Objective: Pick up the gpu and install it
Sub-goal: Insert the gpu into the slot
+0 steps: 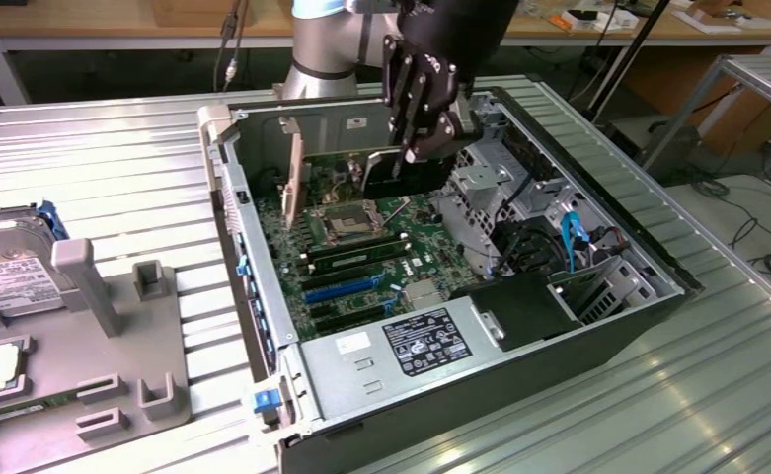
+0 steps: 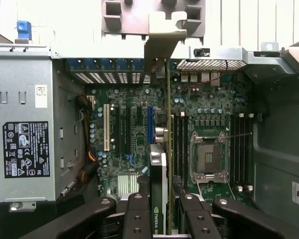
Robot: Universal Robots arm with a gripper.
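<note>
- My hand (image 1: 415,148) (image 2: 163,206) is opening around the gpu (image 1: 399,176) (image 2: 158,174), one finger (image 2: 138,214) on each flat face.
- The card stands on edge, hanging inside the open PC case (image 1: 622,227) over the motherboard (image 1: 399,247) (image 2: 134,124).
- Its silver bracket (image 2: 162,45) points at the case's slotted rear wall.
- Can't tell whether the card's lower edge touches the board.
- From the wrist view, the card lines up just beside the blue expansion slot (image 2: 150,124), with the CPU socket (image 2: 208,159) on its other side.
- In the exterior view, the CPU socket (image 1: 354,222) sits just below the card, with the memory sticks (image 1: 346,259) nearer the camera.
- The power supply (image 1: 419,341) (image 2: 25,139), with its black label, fills the near end of the case.
- The case lies on its side on the ribbed metal desk (image 1: 121,158).
- At the exterior view's left, well apart from the case, a hard drive (image 1: 10,267) sits in a grey fixture (image 1: 109,346).
</note>
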